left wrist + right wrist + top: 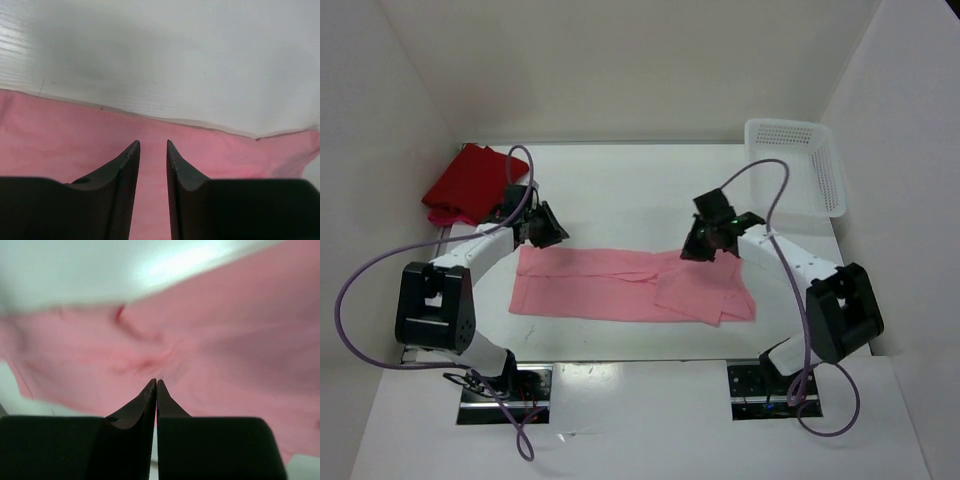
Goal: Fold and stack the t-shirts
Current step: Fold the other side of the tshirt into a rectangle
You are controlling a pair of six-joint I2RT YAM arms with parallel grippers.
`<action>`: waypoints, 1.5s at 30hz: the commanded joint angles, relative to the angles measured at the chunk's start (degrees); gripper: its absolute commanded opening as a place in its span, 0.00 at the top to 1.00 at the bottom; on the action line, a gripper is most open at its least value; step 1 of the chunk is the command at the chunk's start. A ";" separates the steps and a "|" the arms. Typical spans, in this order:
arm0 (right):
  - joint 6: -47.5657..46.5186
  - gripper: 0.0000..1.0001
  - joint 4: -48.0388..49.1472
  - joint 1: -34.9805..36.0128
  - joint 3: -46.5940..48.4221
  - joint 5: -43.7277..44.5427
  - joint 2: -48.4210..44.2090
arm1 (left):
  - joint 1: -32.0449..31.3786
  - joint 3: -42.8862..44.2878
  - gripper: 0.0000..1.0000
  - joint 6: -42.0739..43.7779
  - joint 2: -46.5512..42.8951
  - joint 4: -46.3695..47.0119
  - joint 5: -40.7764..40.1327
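Two grippers stood at the light pink t-shirt [590,290]: left gripper [153,144] slightly parted, empty; right gripper [156,381] shut, empty. Red t-shirts [470,180] lay overlapped, hard to separate.

No legible text, number, label or brand in any of the three views. Light pink t-shirt [600,285] is plain and unprinted. White basket [830,170] shows no marking.
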 commanded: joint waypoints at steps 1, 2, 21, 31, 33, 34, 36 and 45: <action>-0.73 0.95 2.72 -8.52 -2.16 7.32 -5.06 | 0.18 -1.74 0.65 -2.75 1.72 3.12 2.35; -0.73 0.93 4.38 -13.07 -3.12 8.46 -6.03 | 0.18 -2.53 0.65 -2.76 1.73 3.74 2.96; -3.98 0.64 15.73 -30.34 -8.76 4.25 2.75 | 5.10 -7.63 0.65 -6.01 7.17 6.64 3.23; -3.46 0.82 18.02 -30.34 -10.08 3.10 5.21 | 7.48 -8.69 0.65 -6.01 7.17 6.64 3.75; -2.85 0.92 18.02 -30.34 -10.60 4.15 3.90 | 8.35 -9.30 0.65 -6.01 7.17 6.64 4.54; -2.84 0.92 17.15 -30.34 -10.60 5.90 2.41 | 9.14 -9.31 0.65 -6.01 7.17 5.95 4.54; -2.23 0.94 16.36 -30.34 -10.60 7.76 0.82 | 9.85 -9.31 0.65 -6.01 6.04 5.33 4.02; -1.70 0.84 14.94 -33.77 -10.08 8.57 -0.50 | 12.22 -9.83 0.65 -5.49 4.98 4.71 3.49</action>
